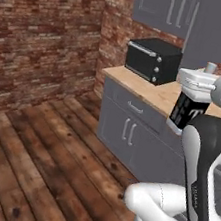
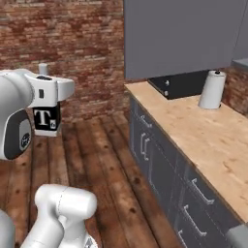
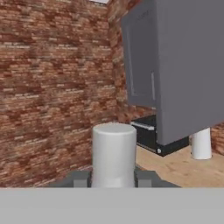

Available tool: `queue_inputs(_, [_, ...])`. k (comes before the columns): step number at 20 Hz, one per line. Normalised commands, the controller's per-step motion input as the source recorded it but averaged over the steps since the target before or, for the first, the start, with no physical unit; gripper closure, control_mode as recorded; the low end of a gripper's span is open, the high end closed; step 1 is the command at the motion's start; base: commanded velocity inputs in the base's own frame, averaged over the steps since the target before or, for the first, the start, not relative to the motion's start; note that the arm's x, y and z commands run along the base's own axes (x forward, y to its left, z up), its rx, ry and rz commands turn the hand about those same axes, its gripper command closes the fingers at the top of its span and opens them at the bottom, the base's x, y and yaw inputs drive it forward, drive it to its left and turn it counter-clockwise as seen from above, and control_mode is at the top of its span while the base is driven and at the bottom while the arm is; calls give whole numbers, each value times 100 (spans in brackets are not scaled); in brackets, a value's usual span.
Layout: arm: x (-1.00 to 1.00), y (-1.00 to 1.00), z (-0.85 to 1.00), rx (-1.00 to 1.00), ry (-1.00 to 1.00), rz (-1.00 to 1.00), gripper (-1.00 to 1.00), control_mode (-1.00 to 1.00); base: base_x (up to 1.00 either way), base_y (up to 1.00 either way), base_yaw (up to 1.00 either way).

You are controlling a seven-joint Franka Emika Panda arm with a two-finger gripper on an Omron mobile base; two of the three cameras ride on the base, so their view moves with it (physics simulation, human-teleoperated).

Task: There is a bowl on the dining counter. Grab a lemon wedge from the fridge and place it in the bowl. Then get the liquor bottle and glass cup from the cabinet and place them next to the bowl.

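My gripper (image 3: 113, 179) is shut on the liquor bottle (image 3: 113, 151), whose white cap rises between the two dark fingers (image 3: 81, 178). From the left base view the bottle (image 1: 185, 112) hangs tilted under the white hand (image 1: 198, 83), showing a black label with white lettering. In the right base view the bottle (image 2: 47, 120) shows a white "T" on black, held in the gripper (image 2: 48, 92) above the wooden floor. A grey wall cabinet (image 3: 183, 65) hangs ahead over the counter, apart from the bottle.
A wooden counter (image 2: 208, 135) on grey base cabinets (image 1: 129, 131) carries a black toaster oven (image 1: 153, 60) and a white paper towel roll (image 2: 212, 89). Brick walls (image 1: 43, 36) close the far side. Plank floor (image 1: 33, 161) lies open to the left.
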Motion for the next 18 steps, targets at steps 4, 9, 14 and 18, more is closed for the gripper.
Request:
queue_inputs(4, [0, 0, 0, 0, 0, 0, 100, 100, 75, 0, 59])
queue_inputs(9, [0, 0, 0, 0, 0, 0, 100, 100, 99, 0, 50])
queue_inputs(14, [0, 0, 0, 0, 0, 0, 100, 100, 98, -9, 47])
queue_inputs(18, [0, 0, 0, 0, 0, 0, 100, 100, 99, -13, 39])
